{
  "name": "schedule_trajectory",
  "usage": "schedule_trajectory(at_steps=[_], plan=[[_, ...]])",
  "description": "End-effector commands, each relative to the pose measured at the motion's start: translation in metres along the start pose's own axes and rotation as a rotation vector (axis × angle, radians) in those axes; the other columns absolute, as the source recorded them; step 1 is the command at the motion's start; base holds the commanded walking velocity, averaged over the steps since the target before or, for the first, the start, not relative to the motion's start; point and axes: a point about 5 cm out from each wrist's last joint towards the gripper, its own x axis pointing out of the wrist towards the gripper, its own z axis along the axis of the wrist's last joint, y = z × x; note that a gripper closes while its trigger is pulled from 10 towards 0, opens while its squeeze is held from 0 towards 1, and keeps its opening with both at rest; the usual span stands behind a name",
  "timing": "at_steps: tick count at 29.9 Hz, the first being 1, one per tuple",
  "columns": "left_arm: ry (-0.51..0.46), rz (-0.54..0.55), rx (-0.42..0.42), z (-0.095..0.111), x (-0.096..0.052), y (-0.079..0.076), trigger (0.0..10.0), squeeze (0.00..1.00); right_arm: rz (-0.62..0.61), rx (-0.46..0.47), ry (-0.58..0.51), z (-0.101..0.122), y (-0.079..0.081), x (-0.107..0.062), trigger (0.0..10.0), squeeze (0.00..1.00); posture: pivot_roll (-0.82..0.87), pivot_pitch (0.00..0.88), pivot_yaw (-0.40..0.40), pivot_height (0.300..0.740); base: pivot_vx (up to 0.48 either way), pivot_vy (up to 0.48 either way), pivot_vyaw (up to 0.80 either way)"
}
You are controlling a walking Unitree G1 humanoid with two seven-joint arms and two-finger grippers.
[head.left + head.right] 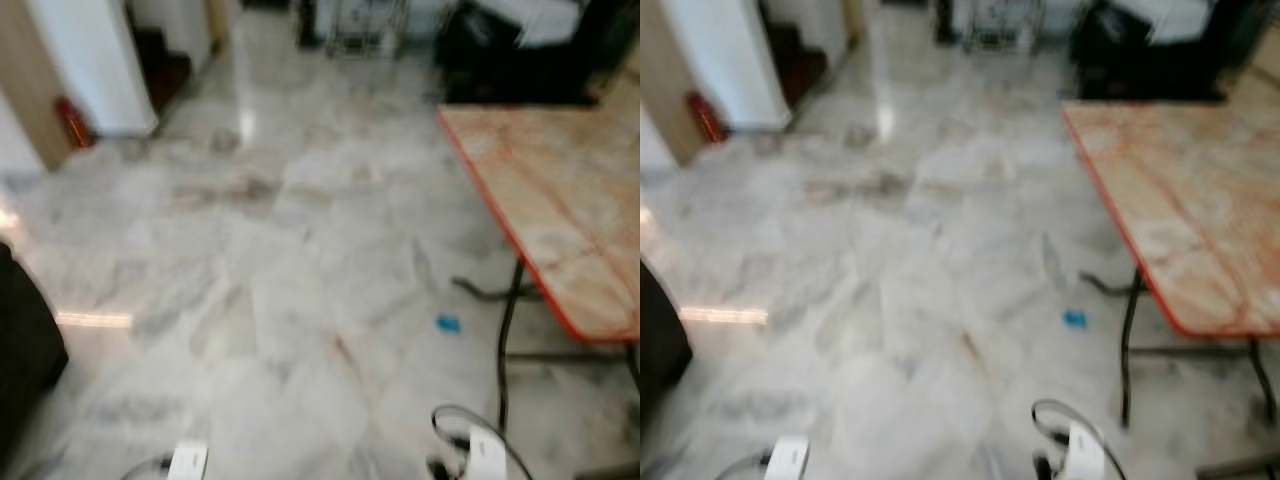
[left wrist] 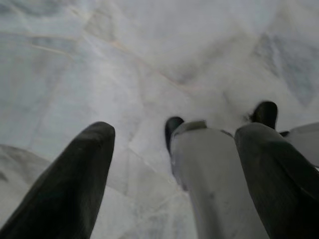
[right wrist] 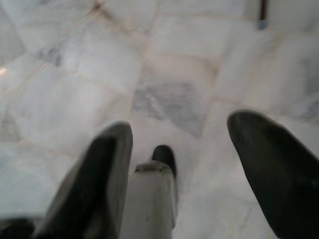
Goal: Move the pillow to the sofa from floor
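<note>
Both arms hang low over pale marble floor point(image 1: 300, 260). My left gripper point(image 2: 177, 130) is open, its two black fingers point(image 2: 75, 179) spread wide with nothing between them but floor and my own grey leg point(image 2: 209, 174). My right gripper point(image 3: 182, 127) is open too, with floor tiles and my other leg point(image 3: 152, 199) showing between its fingers point(image 3: 279, 169). The white wrist ends of the left arm point(image 1: 187, 460) and right arm point(image 1: 485, 450) peek in at the bottom of the blurred head views. A dark bulky shape point(image 1: 25, 350), possibly the sofa's edge, stands at the near left.
A table with a marbled top and red rim point(image 1: 560, 200) on thin black legs point(image 1: 505, 340) stands at the right. A small blue scrap point(image 1: 447, 322) lies on the floor near it. White wall corner point(image 1: 95, 70), red object point(image 1: 72, 122) and dark furniture point(image 1: 520, 50) stand far off.
</note>
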Motion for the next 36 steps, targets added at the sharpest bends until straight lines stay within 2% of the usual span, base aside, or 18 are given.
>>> schedule_trajectory(at_steps=[1, 16, 36], plan=[[0.016, -0.004, 0.004, -0.0037, -0.0005, 0.0002, 10.0, 0.0, 0.004, -0.001, -0.001, 0.001, 0.0017, 0.0005, 10.0, 0.0, -0.05, 0.0, -0.049, 0.732, -0.345, 0.0, 0.0], [0.017, 0.0, 0.002, -0.0036, -0.0006, 0.0014, 10.0, 0.0, -0.001, 0.005, 0.022, -0.0073, 0.0002, -0.0013, 10.0, 0.0, -0.04, 0.0, -0.048, 0.732, -0.345, 0.0, 0.0], [0.018, -0.001, 0.006, -0.0029, -0.0004, 0.0015, 10.0, 0.0, 0.006, 0.003, 0.013, 0.0002, 0.003, 0.0008, 10.0, 0.0, -0.04, 0.0, -0.046, 0.732, -0.324, 0.0, 0.0]])
